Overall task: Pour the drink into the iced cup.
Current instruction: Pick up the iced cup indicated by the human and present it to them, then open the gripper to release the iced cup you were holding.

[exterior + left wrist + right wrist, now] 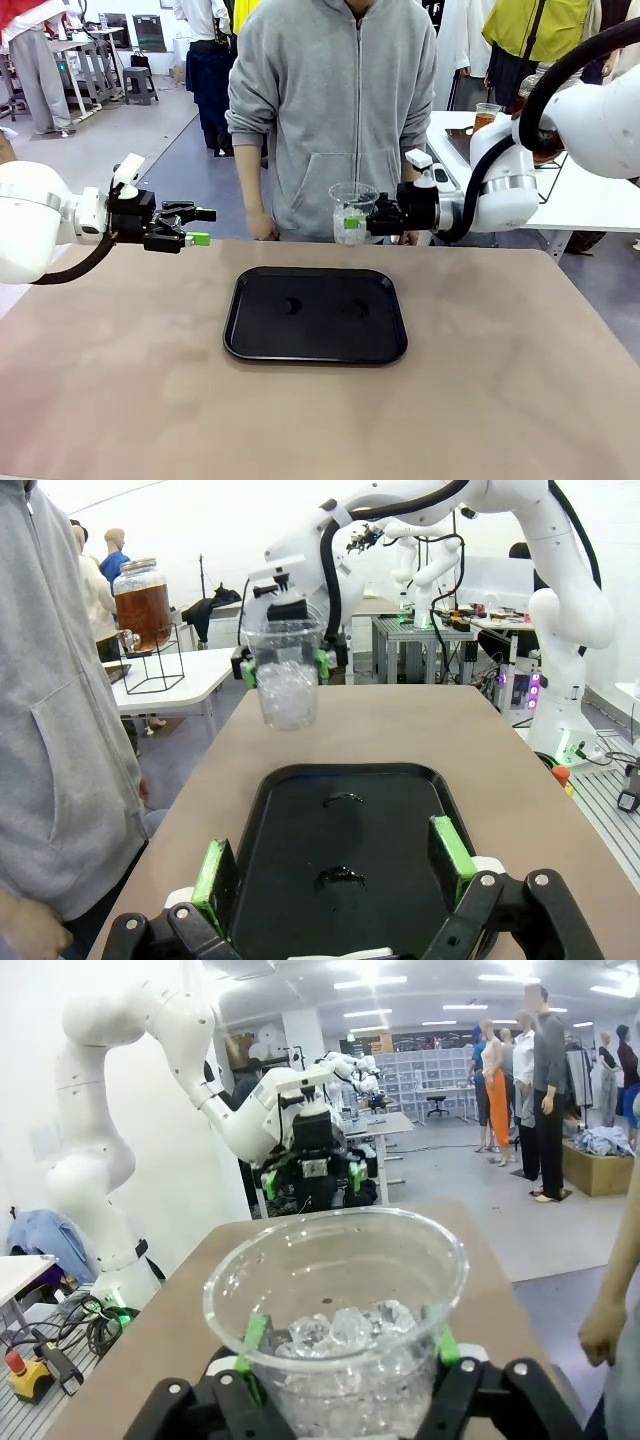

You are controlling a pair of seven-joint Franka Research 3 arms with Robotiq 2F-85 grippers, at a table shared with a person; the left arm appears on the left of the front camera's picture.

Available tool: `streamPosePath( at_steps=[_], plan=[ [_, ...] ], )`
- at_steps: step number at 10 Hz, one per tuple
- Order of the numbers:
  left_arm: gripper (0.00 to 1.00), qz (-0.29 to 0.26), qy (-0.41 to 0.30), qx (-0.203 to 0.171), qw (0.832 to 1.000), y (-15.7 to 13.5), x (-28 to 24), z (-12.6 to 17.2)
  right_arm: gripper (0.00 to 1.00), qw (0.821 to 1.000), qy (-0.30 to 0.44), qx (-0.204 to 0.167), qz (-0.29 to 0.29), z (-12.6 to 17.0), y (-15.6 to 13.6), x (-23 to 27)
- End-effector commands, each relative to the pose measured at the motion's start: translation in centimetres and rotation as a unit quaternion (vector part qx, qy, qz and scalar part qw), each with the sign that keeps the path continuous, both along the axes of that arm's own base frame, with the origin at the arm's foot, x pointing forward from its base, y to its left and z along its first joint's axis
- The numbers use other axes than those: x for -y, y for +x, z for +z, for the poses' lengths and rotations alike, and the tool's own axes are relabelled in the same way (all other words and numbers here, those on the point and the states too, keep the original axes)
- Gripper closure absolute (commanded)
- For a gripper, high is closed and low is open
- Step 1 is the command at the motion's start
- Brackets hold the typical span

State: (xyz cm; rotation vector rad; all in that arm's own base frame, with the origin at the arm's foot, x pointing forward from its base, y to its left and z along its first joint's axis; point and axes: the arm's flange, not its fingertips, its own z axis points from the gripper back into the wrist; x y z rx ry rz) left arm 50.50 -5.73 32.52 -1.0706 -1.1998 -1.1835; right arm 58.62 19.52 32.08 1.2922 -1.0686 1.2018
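Iced cup [352, 213]: clear thin plastic, ice in its lower half, upright, raised above the counter's [500, 400] far edge in front of the person; your right gripper [366, 219] is clamped on its wall; judge it light, flexible, easily crushed, likely slippery, so grip gently at mid-height. Drink [143, 612]: amber liquid in a glass dispenser jar on a side table, well apart; likely heavy, fragile. Left gripper [203, 226]: fingers apart, holding nothing, beside the black tray [315, 316].
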Motion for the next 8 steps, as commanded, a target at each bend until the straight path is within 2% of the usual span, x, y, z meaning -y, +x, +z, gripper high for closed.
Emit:
streamPosePath(
  at_steps=[1,3,8],
  plan=[
    [0.0,0.002,0.003,-0.005,1.0,-0.07,0.15,0.28,0.24,1.0,0.006,-0.005,0.002,1.27,1.39,-0.28],
    [0.0,0.002,0.003,-0.005,1.0,-0.07,0.15,0.28,0.24,1.0,0.001,0.005,0.0,0.89,0.61,-0.08],
    [0.0,0.002,0.003,-0.005,1.0,-0.07,0.15,0.28,0.24,1.0,0.001,0.005,0.0,0.89,0.61,-0.08]
  ],
)
